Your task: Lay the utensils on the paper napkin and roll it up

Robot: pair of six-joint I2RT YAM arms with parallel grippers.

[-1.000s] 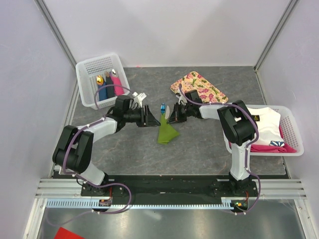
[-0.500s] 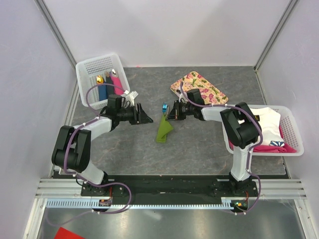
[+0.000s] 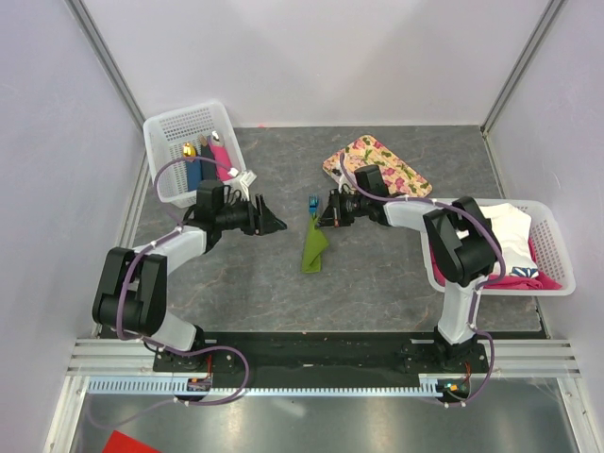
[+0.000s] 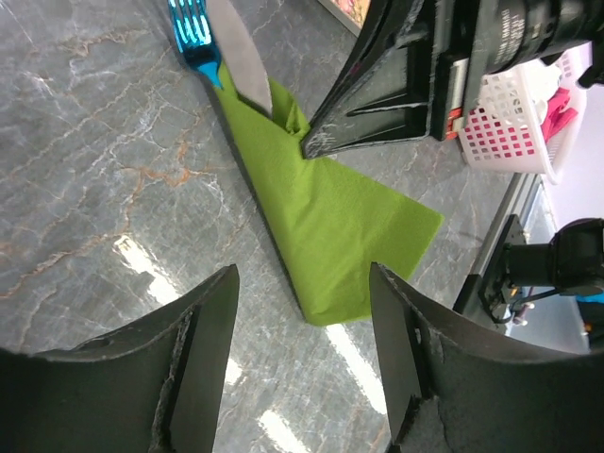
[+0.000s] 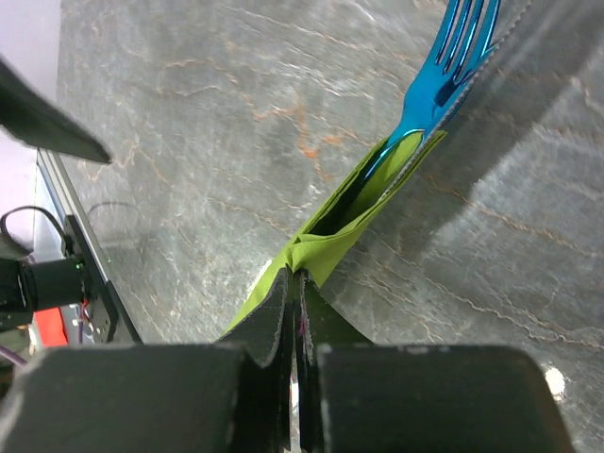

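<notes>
The olive-green paper napkin (image 3: 313, 247) lies mid-table, folded over into a narrow wedge around the utensils. A bright blue fork (image 3: 311, 202) and a silvery knife (image 4: 241, 61) stick out of its far end. My right gripper (image 3: 327, 220) is shut, its tip pinching a bunched fold of the napkin (image 5: 368, 203) just below the fork (image 5: 453, 57). My left gripper (image 3: 276, 225) is open to the left of the napkin (image 4: 330, 236), touching nothing. In the left wrist view the right gripper's fingers (image 4: 377, 113) come in from the upper right.
A white basket (image 3: 168, 132) at the back left holds dark blue and pink bundles. A pink-flowered tray (image 3: 377, 165) lies behind the right gripper. A second white basket (image 3: 552, 274) with white and pink cloths stands at the right edge.
My left gripper has drawn back to the left, away from the napkin, and opened wider. The napkin has gone from a broader shape to a narrow fold, still pinched by the right gripper.
</notes>
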